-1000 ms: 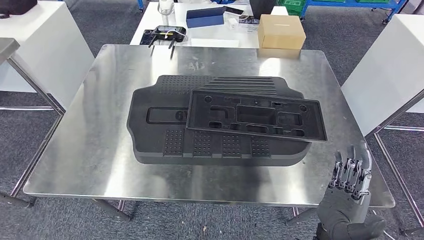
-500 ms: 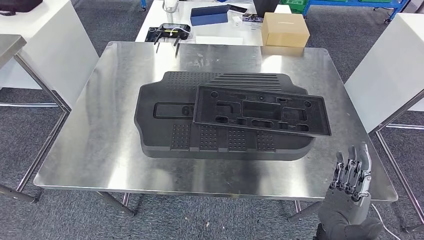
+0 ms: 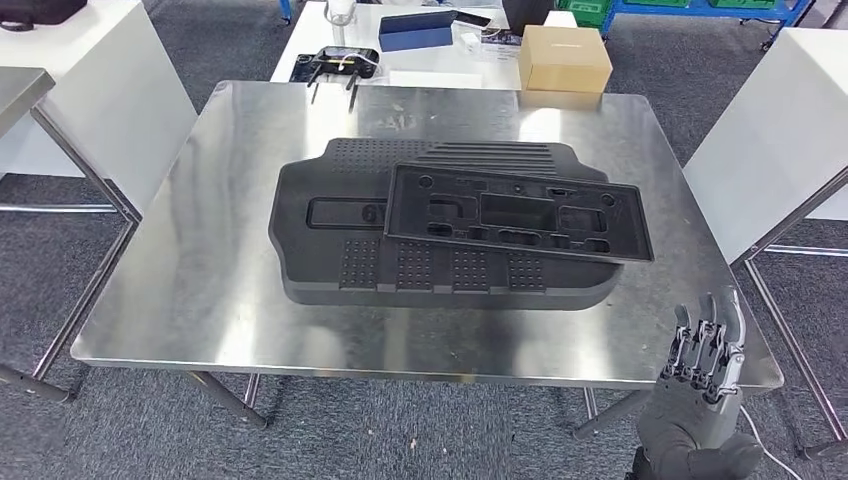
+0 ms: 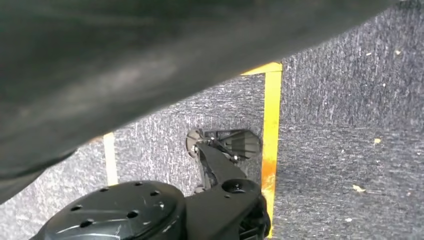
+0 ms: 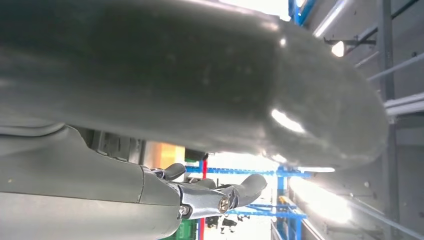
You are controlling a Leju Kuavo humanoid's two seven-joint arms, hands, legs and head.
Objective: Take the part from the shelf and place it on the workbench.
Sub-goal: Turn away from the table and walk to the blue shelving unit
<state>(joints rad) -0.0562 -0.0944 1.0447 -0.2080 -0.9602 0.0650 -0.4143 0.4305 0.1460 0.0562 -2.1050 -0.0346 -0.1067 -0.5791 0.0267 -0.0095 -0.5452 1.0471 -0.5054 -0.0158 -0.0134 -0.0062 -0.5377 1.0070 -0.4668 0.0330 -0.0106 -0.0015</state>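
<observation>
A rectangular brushed-steel desk is filling the middle of the head view, with grey carpet floor lying open along its left side and in front of its near edge. White panel tables are standing close to its left and right sides, and a white table at the far edge is carrying a tan cardboard box, a dark blue flat case and a black handheld controller with antennas.

Two black parts are lying on the desk. The large black moulded plastic panel with ribbed and dotted patches is sitting near the centre, well apart from every edge. The smaller black rectangular tray-like part with cut-out recesses is resting on top of it, overlapping its right half and tilting slightly, its right end reaching just past the panel's edge.

One hand is showing in the head view: the right hand is hovering upright by the desk's near right corner, fingers raised and slightly apart, gripping nothing and touching neither part. In the right wrist view its fingers are likewise holding nothing.

The left wrist view is looking down at carpet crossed by a yellow floor stripe.
</observation>
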